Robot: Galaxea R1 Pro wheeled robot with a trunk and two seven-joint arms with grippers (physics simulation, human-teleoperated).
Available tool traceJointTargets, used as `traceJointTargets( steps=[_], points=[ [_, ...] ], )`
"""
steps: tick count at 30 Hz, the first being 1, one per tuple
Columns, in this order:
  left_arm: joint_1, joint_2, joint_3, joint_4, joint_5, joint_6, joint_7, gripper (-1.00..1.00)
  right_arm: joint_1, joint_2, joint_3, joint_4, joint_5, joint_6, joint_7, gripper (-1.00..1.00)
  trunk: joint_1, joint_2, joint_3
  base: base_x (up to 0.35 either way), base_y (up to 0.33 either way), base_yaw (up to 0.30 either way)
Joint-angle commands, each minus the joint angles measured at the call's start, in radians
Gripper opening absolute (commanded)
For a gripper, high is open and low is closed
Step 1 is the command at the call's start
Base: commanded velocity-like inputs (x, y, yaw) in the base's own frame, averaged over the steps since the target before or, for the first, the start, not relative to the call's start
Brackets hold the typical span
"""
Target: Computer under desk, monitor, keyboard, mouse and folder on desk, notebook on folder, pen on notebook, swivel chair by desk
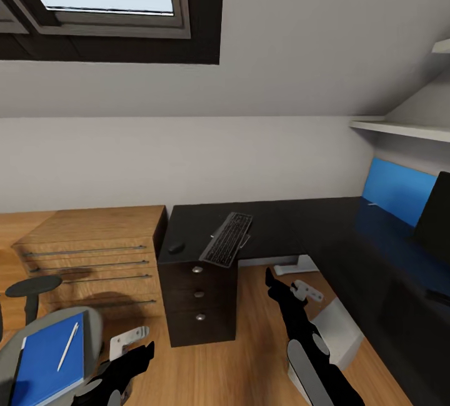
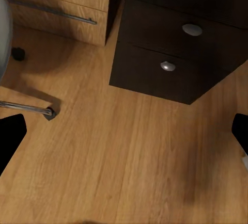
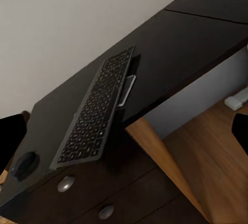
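The keyboard (image 1: 228, 238) (image 3: 98, 113) lies slanted on the black desk (image 1: 294, 218), jutting over its front edge. A thin grey slab, apparently the notebook (image 3: 127, 91), pokes out from under it. The mouse (image 1: 176, 247) (image 3: 25, 163) sits left of the keyboard. The blue folder (image 1: 47, 359) with the pen (image 1: 67, 346) on it rests on the swivel chair (image 1: 94, 331). The monitor (image 1: 437, 218) stands at the right edge. The computer (image 1: 340, 328) sits on the floor behind my right arm. My left gripper (image 1: 131, 338) (image 2: 124, 136) hangs open above the floor. My right gripper (image 1: 287, 287) (image 3: 124, 136) is open below the keyboard.
A light-wood dresser (image 1: 94, 250) stands left of the desk's drawer unit (image 1: 199, 297) (image 2: 170, 64). A blue panel (image 1: 397, 190) leans on the wall behind the monitor, under a white shelf (image 1: 400, 128). The chair's chrome leg (image 2: 31, 109) lies near my left gripper.
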Motion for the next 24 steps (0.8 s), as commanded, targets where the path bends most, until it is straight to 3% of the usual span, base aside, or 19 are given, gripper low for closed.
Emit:
traceJointTargets(
  steps=[1,5,14,17,18,24],
  points=[
    [0.0,0.0,0.0,-0.002,0.01,0.004,0.007,1.0,-0.001,-0.001,0.003,0.0,-0.01,-0.004,-0.005,1.0,0.001,-0.001,-0.001,0.256,0.0,0.0],
    [0.0,0.0,0.001,-0.002,0.011,0.004,0.007,1.0,-0.001,0.0,0.003,-0.001,-0.008,0.037,-0.006,1.0,0.001,-0.001,-0.001,0.285,0.0,0.0],
    [0.0,0.0,0.006,-0.003,0.012,0.002,0.007,1.0,-0.001,0.0,0.001,-0.059,-0.004,0.245,-0.021,1.0,0.001,-0.001,-0.001,0.131,0.0,0.0],
    [0.0,0.0,0.015,-0.005,0.012,0.001,0.007,1.0,-0.001,0.0,0.001,-0.084,-0.005,0.318,-0.063,1.0,0.001,-0.001,-0.001,0.117,0.0,0.0],
    [0.0,0.0,0.025,-0.005,0.013,0.001,0.007,1.0,-0.001,0.0,0.0,-0.113,-0.005,0.378,-0.105,1.0,0.001,-0.001,-0.001,0.238,0.0,0.0],
    [0.0,0.0,0.041,-0.016,0.016,0.001,0.007,1.0,-0.001,-0.005,-0.007,-0.195,-0.004,0.481,-0.178,1.0,0.001,-0.001,-0.001,0.152,0.0,0.0]
  ],
)
